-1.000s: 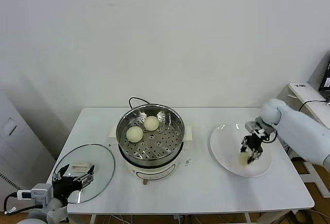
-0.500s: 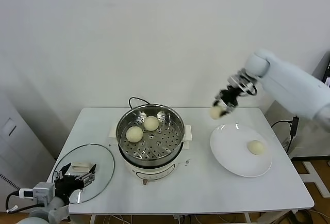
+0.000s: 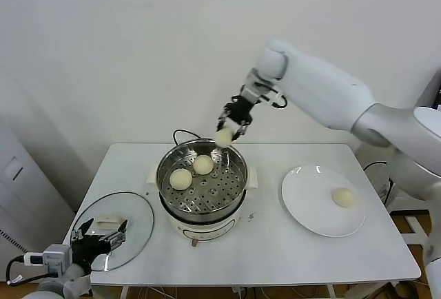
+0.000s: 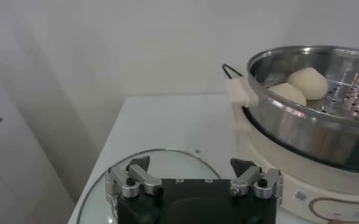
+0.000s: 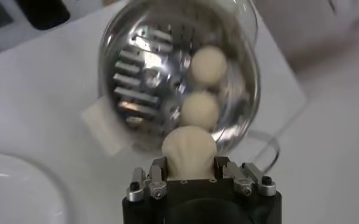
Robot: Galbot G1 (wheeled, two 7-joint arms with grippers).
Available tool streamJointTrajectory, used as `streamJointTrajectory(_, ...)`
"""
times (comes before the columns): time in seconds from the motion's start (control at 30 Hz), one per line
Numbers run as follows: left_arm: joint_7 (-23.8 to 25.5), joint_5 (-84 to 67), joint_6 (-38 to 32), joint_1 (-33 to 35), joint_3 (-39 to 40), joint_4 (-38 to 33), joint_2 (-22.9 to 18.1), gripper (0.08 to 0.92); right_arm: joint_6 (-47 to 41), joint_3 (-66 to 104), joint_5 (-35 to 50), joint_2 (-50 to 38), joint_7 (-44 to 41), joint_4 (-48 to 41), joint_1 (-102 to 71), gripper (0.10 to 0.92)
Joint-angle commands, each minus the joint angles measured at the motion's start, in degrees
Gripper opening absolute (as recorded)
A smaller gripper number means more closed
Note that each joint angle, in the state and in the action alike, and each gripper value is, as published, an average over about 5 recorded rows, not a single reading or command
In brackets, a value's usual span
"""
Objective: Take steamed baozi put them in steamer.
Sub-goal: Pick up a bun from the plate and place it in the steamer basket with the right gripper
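While two baozi (image 3: 191, 171) sit in the steamer (image 3: 234, 187) at frame centre, the right gripper (image 3: 227, 131) clamps a third baozi (image 3: 223, 137) above its far rim; a fourth (image 3: 342, 197) lies on the plate (image 3: 303, 202), right. The left gripper (image 3: 98, 238), wide open, hovers over the glass lid (image 3: 134, 213), lower left.

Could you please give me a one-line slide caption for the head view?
Right gripper carries a bun above the steamer, one bun left on the plate.

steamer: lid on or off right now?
Off. The steamer stands uncovered with two baozi visible inside; the glass lid lies flat on the table beside it, at the robot's left.
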Motion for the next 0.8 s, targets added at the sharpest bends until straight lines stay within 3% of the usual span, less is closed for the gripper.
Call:
streamJointTrajectory(0.03,0.1,0.0,-0.1,0.1,-0.1,0.0,0.0,0.823,8.4,-1.7,-2.1,5.3,0.3,9.4,-0.5,0.467)
streamJointTrajectory(0.23,0.1,-0.2,-0.2,0.0,-0.1,0.0,0.0,0.823,10.7,-2.1,-5.8,4.4,-0.1,14.3,-3.2,0.467)
streamJointTrajectory(0.8,0.1,-0.4,-0.2,0.2,-0.3,0.0,0.3,0.823,8.8,-2.4,-12.2,4.5,-1.5,15.0,-8.5,0.467)
